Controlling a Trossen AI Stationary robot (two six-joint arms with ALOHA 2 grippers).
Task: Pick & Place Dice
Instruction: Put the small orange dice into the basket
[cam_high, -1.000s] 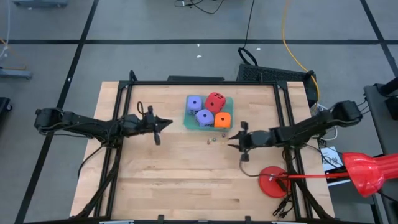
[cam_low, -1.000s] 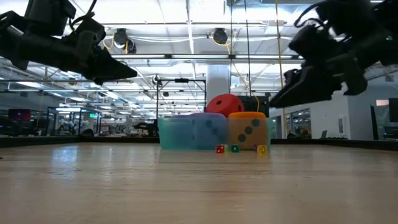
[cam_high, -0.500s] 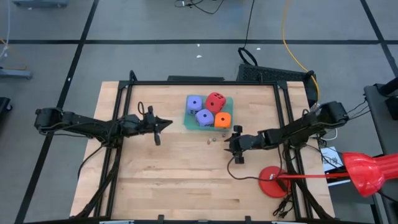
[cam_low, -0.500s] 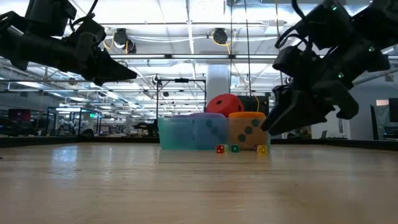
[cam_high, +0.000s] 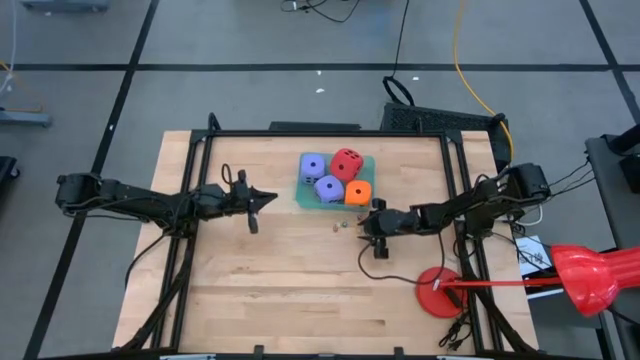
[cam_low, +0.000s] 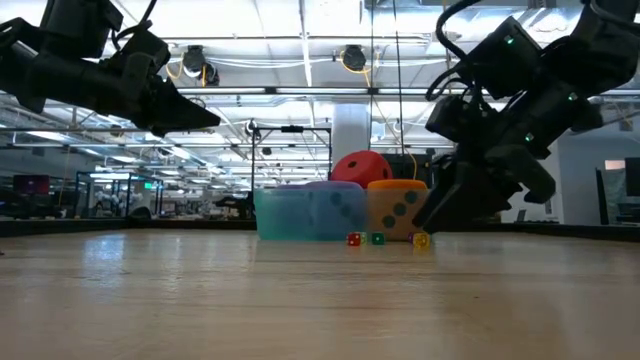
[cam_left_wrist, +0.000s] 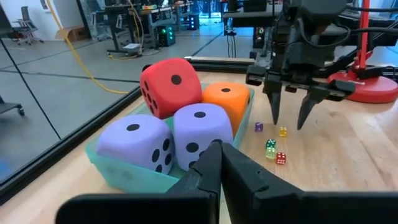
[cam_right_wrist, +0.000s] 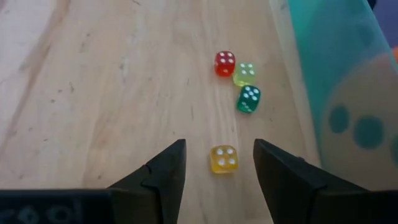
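my right gripper (cam_right_wrist: 216, 163) hung spread over the yellow die (cam_right_wrist: 223, 158), lower centre; reach step; next, lower and pinch; left gripper (cam_high: 254, 203) shut, idle.

The right gripper (cam_high: 368, 229) reaches toward the middle, low and pointing down, its fingers (cam_right_wrist: 163, 169) apart. The left gripper (cam_high: 262, 200) hovers higher, fingers closed together.

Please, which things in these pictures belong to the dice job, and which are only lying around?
Belong to the job:
- foam dice in the teal tray
- small dice on the table
- right gripper, open, lined up on the yellow small die

Only lying about:
- red stand at the table's right edge
- left gripper, shut, waiting on the left
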